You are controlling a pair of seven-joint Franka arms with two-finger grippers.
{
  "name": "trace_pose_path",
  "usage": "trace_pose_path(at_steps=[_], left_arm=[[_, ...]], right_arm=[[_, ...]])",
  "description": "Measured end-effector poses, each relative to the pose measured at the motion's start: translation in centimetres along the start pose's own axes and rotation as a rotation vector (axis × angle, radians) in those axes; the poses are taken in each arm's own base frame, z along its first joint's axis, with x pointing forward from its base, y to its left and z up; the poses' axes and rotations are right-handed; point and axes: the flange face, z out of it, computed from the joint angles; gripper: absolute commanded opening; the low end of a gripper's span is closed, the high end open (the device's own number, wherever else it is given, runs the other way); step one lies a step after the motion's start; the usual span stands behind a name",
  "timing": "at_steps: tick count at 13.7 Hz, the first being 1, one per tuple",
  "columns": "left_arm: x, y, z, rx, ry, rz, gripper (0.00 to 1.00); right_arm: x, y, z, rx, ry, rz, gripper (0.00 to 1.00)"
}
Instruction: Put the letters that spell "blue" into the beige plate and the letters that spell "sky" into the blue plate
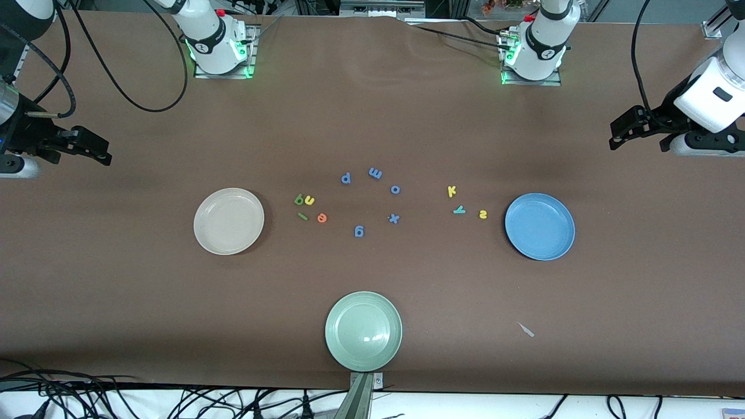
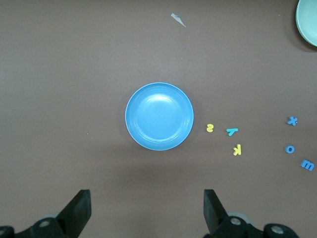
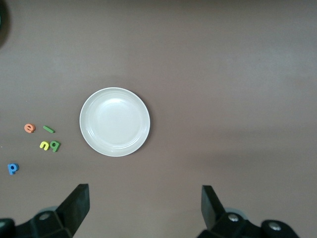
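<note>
Plates are empty: beige plate (image 1: 229,221) near b (image 1: 299,200), blue plate (image 1: 539,226) near s (image 1: 482,215); left gripper (image 2: 146,208) and right gripper (image 3: 143,208) wait wide open, so you sort briefly.

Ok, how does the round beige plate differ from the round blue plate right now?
The round beige plate is off-white and sits toward the right arm's end of the table; the round blue plate is medium blue and sits toward the left arm's end. Beside the beige plate lie the green b, yellow u, green l and orange e; beside the blue plate lie the yellow s, teal y and yellow k. Both are shallow, rimmed, similar in size and hold nothing.
</note>
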Motion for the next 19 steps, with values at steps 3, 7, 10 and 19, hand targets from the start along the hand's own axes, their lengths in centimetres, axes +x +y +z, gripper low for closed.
trace_pose_path(at_steps=[3,7,10,19], left_arm=[[0.0,0.0,0.0,0.0,0.0,0.0,1.0],[0.0,0.1,0.0,0.0,0.0,0.001,1.0],[0.0,0.1,0.0,0.0,0.0,0.002,1.0],[0.2,1.6,1.2,0.002,-0.035,0.029,1.0]], right_arm=[[0.0,0.0,0.0,0.0,0.0,0.0,1.0],[0.0,0.0,0.0,0.0,0.0,0.0,1.0],[0.0,0.0,0.0,0.0,0.0,0.0,1.0],[0.0,0.0,0.0,0.0,0.0,0.001,1.0]])
